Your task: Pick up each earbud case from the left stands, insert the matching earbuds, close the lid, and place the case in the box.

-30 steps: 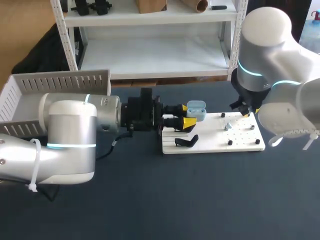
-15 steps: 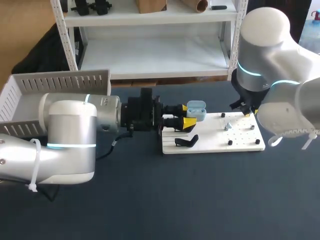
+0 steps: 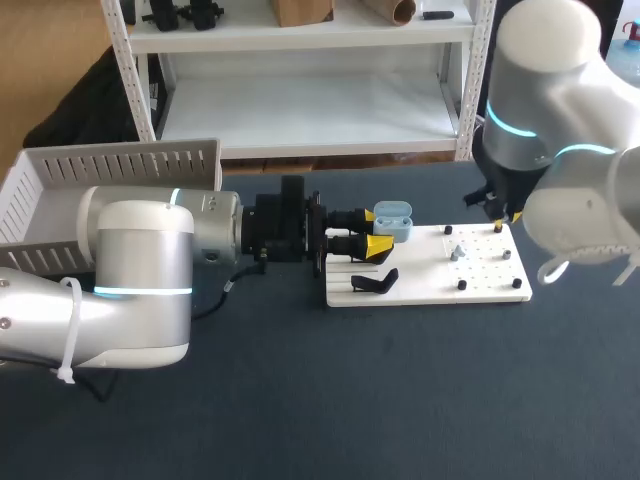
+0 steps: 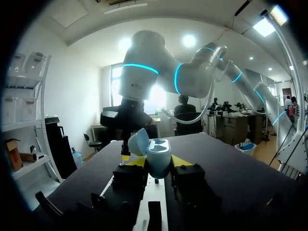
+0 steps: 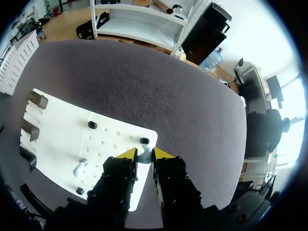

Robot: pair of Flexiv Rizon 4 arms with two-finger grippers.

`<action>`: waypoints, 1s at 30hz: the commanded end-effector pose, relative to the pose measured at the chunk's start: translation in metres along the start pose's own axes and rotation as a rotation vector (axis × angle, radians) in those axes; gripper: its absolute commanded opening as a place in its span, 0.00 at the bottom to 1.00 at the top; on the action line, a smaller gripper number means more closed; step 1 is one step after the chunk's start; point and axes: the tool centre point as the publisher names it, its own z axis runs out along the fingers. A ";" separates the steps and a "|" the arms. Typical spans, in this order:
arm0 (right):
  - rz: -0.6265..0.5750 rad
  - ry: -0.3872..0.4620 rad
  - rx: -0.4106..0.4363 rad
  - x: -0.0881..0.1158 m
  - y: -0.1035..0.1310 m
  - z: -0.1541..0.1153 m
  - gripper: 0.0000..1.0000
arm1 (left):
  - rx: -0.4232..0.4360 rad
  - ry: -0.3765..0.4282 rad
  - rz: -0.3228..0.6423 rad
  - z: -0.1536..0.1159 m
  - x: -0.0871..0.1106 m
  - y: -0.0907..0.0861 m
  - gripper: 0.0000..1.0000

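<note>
Dark table (image 3: 300,400) bears white board (image 3: 485,283); left end effector (image 4: 158,162) clasps open blue case (image 4: 159,150), right end effector (image 5: 144,155) pinches earbud (image 5: 143,151)

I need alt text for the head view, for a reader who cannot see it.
The left gripper holds an open light blue earbud case over the left end of a white board. The right gripper hangs over the board's far right corner; a white box stands at the far left.

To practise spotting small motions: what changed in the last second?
The right arm shifted slightly toward the view's right, its right claw, an earbud between the tips, above the white board. Nothing seen taken or released. The left claw kept the open earbud case; board moved very slightly right.
</note>
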 end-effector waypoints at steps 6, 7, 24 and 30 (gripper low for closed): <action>0.020 -0.034 -0.042 0.022 0.001 -0.057 0.00 | -0.003 -0.004 0.002 0.000 0.001 0.000 0.00; 0.015 -0.042 -0.038 0.023 0.003 -0.065 0.00 | -0.003 -0.004 0.002 0.000 0.001 0.000 0.00; -0.151 0.065 0.003 0.062 0.090 -0.187 0.00 | -0.003 -0.004 0.002 0.000 0.001 0.000 0.00; -0.158 0.090 0.006 0.062 0.119 -0.197 0.00 | -0.003 -0.004 0.002 0.000 0.001 0.000 0.00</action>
